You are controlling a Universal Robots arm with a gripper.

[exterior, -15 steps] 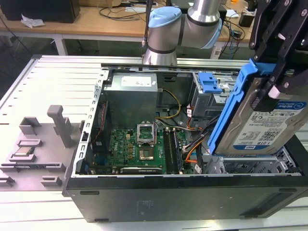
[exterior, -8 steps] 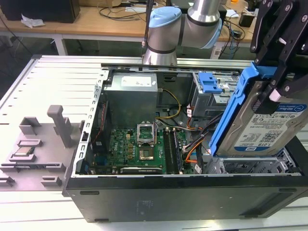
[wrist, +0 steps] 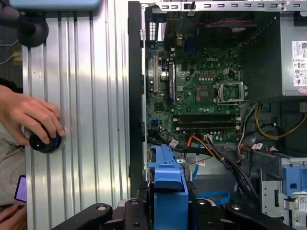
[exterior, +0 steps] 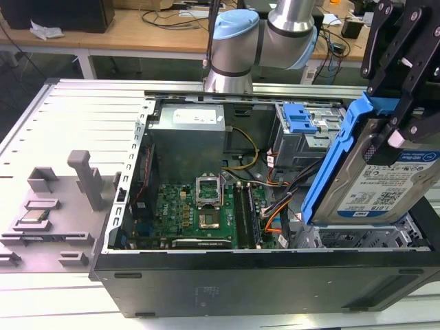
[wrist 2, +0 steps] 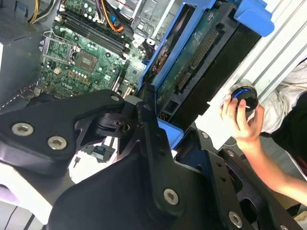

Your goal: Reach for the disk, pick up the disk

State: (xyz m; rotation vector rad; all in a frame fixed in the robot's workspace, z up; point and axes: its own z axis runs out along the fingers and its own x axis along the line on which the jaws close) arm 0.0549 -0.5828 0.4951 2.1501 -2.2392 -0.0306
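Black claw (exterior: 402,113) clamped on the flat silver hard drive with the white-and-blue label and blue plastic side rails (exterior: 375,175), fingers pressing the rails from both sides. Held tilted, label facing out, lifted above the drive-bay corner of the open black computer case (exterior: 227,275) at the exterior view's right. Lower edge hanging just over the grey drive cage (exterior: 357,237), not seated. Green motherboard (exterior: 199,210) lying flat in the middle of the case, grey power supply box (exterior: 187,134) at its far wall. Blue plastic latch piece (exterior: 300,120) up on the far bay. Small square silver chip (exterior: 33,217) parked on the grey fixture on the ribbed metal counter (exterior: 82,117). A person's hand (wrist: 26,115) on a black round knob (wrist: 45,142) near the counter's edge.
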